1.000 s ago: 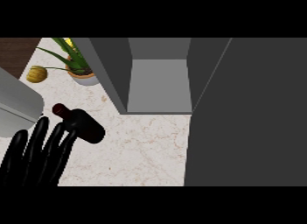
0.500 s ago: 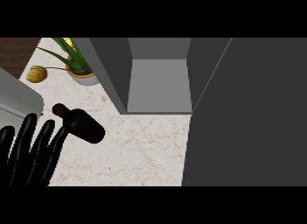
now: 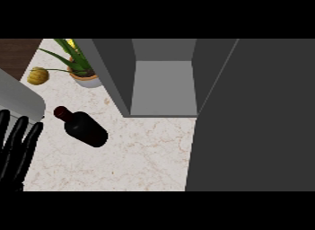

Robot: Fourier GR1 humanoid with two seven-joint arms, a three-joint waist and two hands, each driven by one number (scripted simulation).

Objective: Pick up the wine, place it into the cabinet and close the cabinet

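- Dark wine bottle (image 3: 83, 127) is lying on the marble tabletop (image 3: 140, 157), ungrasped, just left of the cabinet (image 3: 161, 85)
- left hand (image 3: 12, 150) is hovering beside it, fingers straight and apart
- cabinet is standing open; pick, place, close all pending

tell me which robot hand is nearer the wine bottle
Left. The left robot hand is just left of the wine bottle, fingers straight, not touching it. The right robot hand is out of view.
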